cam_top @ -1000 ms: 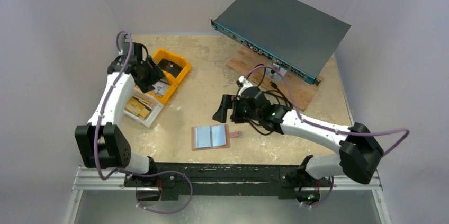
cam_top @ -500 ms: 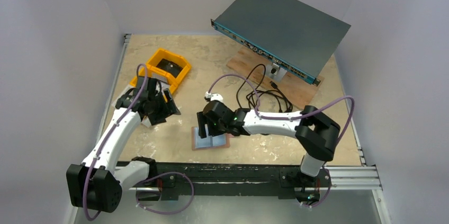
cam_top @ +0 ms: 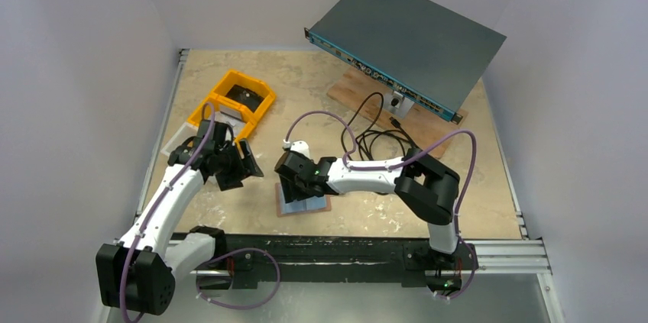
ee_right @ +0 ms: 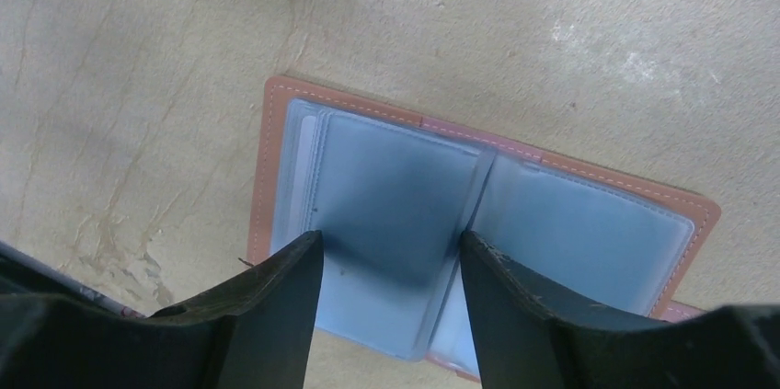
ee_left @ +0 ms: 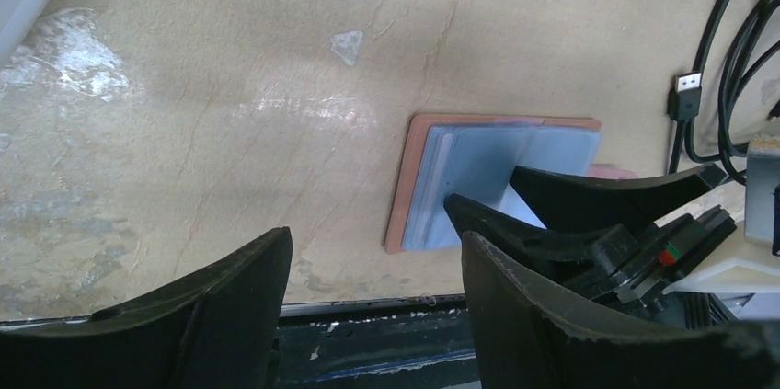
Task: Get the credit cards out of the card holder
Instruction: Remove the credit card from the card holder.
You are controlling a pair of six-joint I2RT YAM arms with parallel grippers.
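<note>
The card holder (cam_top: 315, 205) lies open and flat near the table's front edge, tan rim around a pale blue-grey inside (ee_right: 589, 223). The credit cards show only as stacked pale blue-grey edges (ee_right: 302, 177) in its left pocket. My right gripper (ee_right: 391, 242) hangs right over that left half, open, its fingertips (ee_right: 308, 251) spread across the pocket face, with nothing pinched between them. From above it covers the holder's far edge (cam_top: 294, 185). My left gripper (ee_left: 377, 242) hovers open and empty to the left of the holder (ee_left: 460, 177), over bare table (cam_top: 248, 169).
A yellow bin (cam_top: 243, 98) and a white tray (cam_top: 177, 140) sit at the back left. A grey network switch (cam_top: 405, 37) rests on a wooden board (cam_top: 432, 132), with black cables (cam_top: 374, 138) and a USB plug (ee_left: 685, 95) trailing toward the holder. A black rail (cam_top: 328, 247) runs along the front edge.
My right arm swung left and down onto the open holder while its jaws narrowed. My left arm left the yellow bin and came forward toward the holder.
</note>
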